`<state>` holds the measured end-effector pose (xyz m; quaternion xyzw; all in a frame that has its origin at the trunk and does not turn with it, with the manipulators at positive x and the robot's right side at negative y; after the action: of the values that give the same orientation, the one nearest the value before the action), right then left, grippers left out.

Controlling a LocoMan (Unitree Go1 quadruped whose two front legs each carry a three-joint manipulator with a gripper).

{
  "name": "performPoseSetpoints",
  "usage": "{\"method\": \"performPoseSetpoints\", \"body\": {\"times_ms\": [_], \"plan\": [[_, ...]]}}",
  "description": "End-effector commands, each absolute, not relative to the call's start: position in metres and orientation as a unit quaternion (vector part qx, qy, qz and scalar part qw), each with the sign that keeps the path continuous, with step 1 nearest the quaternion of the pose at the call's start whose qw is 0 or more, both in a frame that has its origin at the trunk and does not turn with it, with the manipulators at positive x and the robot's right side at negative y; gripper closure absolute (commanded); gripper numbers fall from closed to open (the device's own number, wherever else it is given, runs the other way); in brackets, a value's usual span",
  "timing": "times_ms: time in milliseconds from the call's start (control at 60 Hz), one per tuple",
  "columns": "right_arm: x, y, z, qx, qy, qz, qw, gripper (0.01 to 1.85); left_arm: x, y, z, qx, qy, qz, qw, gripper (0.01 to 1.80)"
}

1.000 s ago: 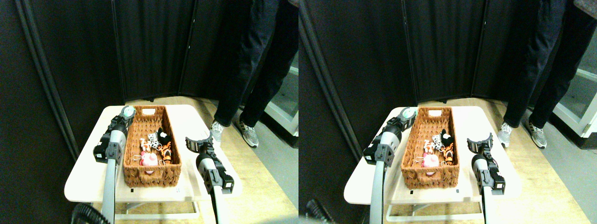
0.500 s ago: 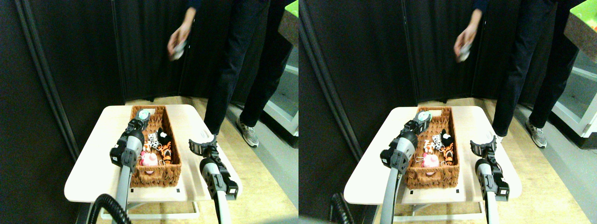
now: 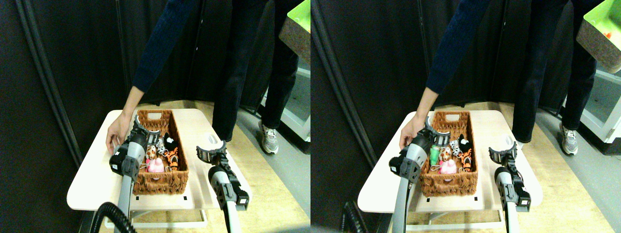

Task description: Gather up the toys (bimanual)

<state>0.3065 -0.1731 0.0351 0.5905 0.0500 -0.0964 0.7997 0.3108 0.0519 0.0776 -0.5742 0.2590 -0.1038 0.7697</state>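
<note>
Left hand (image 3: pixel 144 129) above basketed toys (image 3: pixel 160 154)

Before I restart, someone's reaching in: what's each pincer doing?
Left pincer: open, empty, over the long brown wicker basket.
Right pincer: open, empty.

You will find no readable text, label, brand, number or sign on anything here; the small dark marks on the table's (image 3: pixel 87 184) front edge, below the basket (image 3: pixel 160 182), are too small to make out.
</note>
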Motion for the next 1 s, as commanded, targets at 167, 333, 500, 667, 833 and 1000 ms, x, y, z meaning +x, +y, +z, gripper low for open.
{"method": "performPoseSetpoints", "body": {"times_ms": [167,333,500,667,833,1000], "plan": [[0.307,-0.171,0.043,0.595,0.034,-0.081,0.799,1.02,0.308,0.055,0.089,-0.574,0.248,-0.128,0.770,0.80],[0.307,-0.171,0.042,0.597,0.036,-0.082,0.797,1.02,0.310,0.066,0.090,-0.571,0.226,-0.125,0.780,0.92],[0.309,-0.176,0.038,0.593,0.037,-0.083,0.800,1.04,0.314,0.100,0.087,-0.559,0.211,-0.110,0.794,1.18],[0.311,-0.178,0.036,0.596,0.036,-0.093,0.796,0.99,0.316,0.127,0.080,-0.534,0.212,-0.100,0.812,1.30],[0.313,-0.177,0.036,0.583,0.031,-0.099,0.805,0.98,0.316,0.158,0.069,-0.511,0.201,-0.085,0.831,1.29],[0.315,-0.173,0.035,0.593,0.036,-0.096,0.799,1.01,0.315,0.177,0.053,-0.510,0.194,-0.050,0.836,1.24]]}}
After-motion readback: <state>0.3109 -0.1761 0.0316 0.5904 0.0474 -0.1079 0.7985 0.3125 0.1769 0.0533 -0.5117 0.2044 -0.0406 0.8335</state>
